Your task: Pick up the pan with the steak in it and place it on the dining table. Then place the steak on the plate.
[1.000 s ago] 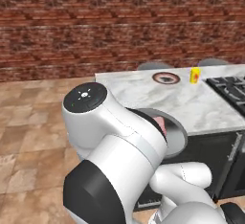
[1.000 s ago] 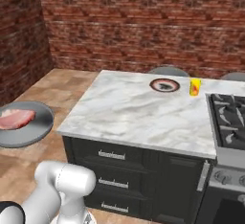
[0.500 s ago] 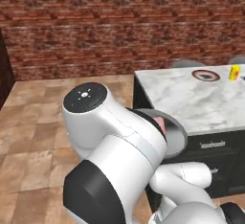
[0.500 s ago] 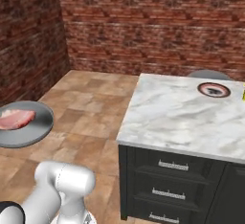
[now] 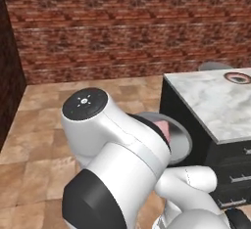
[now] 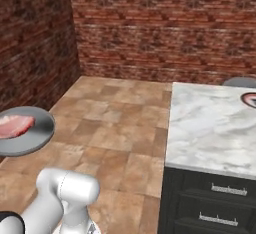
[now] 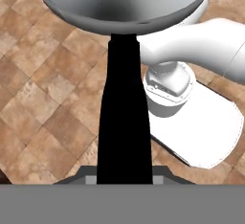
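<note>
Pan (image 7: pixel 143 3) held in air over tiled floor (image 6: pixel 120 123), off the table's end, not on table. In hand view black handle (image 7: pixel 124 117) running straight from bottom edge up to grey bowl at top; long axis in line with gripper (image 7: pixel 124 180). Gripper clamped on handle's near end, fingertips themselves hidden by handle. Pan roughly level in right base view (image 6: pixel 25 130), floating at far left, well apart from table (image 6: pixel 210 128). In left base view pan (image 5: pixel 179 140) mostly hidden behind white arm, rim showing just beside table's dark end panel.

Steak (image 6: pixel 15 125) lying flat inside pan, pink, toward the side at frame edge; sliver of pink also visible in left base view (image 5: pixel 164 127).

Plate (image 5: pixel 239 78) on marble top at far right edge, cropped, red rim and dark centre, nothing seen in it; well apart from pan. Grey round object (image 6: pixel 240 82) behind table, too cropped to identify.

No readable writing or labels anywhere.
</note>
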### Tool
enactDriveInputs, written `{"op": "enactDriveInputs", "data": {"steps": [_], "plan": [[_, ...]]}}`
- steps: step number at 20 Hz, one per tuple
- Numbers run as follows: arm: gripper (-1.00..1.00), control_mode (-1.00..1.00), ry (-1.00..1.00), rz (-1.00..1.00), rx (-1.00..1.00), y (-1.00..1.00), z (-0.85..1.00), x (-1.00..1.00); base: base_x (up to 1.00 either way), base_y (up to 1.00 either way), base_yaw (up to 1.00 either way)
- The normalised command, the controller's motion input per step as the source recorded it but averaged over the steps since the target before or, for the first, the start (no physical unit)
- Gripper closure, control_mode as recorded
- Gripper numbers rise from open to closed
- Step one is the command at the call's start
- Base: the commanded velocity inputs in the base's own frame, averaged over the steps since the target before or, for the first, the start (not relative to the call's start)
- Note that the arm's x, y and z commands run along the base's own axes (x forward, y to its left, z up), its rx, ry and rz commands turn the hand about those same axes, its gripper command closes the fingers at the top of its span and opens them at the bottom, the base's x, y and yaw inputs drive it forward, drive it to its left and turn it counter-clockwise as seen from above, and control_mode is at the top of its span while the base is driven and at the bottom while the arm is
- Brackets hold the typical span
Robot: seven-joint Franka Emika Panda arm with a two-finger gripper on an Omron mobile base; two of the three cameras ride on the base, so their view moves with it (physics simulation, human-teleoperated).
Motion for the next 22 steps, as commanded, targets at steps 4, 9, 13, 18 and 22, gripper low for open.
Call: {"op": "enactDriveInputs", "data": {"steps": [4, 9, 13, 18, 22], "plan": [[1.00, 1.00, 0.00, 0.00, 0.00, 0.00, 0.00, 0.00, 0.97, 0.28, -0.10], [1.00, 1.00, 0.00, 0.00, 0.00, 0.00, 0.00, 0.00, 1.00, 0.23, -0.07], [1.00, 1.00, 0.00, 0.00, 0.00, 0.00, 0.00, 0.00, 1.00, 0.31, -0.07], [1.00, 1.00, 0.00, 0.00, 0.00, 0.00, 0.00, 0.00, 1.00, 0.35, -0.08], [1.00, 1.00, 0.00, 0.00, 0.00, 0.00, 0.00, 0.00, 0.94, 0.25, -0.08]]}}
